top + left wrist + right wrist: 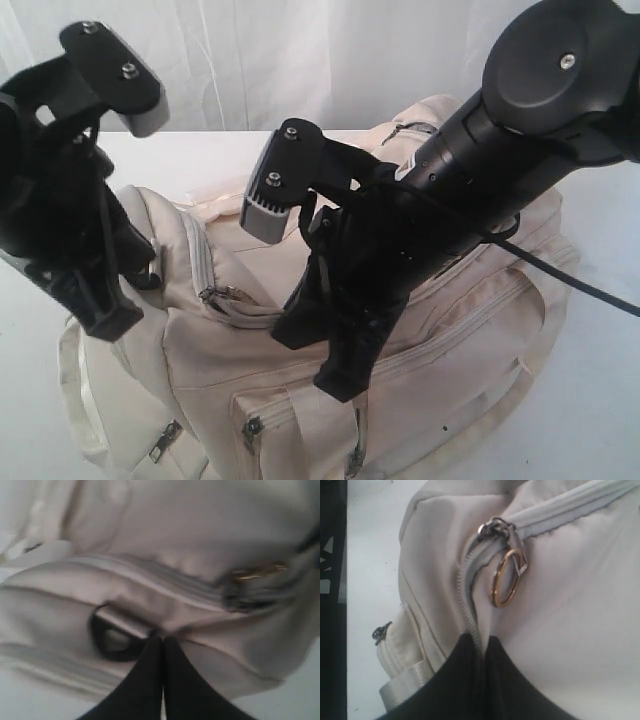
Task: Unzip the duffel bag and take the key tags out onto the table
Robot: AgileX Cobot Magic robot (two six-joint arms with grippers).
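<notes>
The cream duffel bag lies on the white table, its zippers closed as far as they show. My left gripper is shut on nothing, above the bag's fabric beside a black D-ring. In the exterior view the left gripper sits at the bag's left end. My right gripper is shut on the zipper tape, a little below the metal slider and its gold ring pull. In the exterior view the right gripper presses on the bag's top. The key tags are hidden.
A side pocket with a small dark zipper pull and a webbing strap lie beside the right fingers. Front pocket zippers face the near edge. A white curtain hangs behind the table. A black cable trails over the bag.
</notes>
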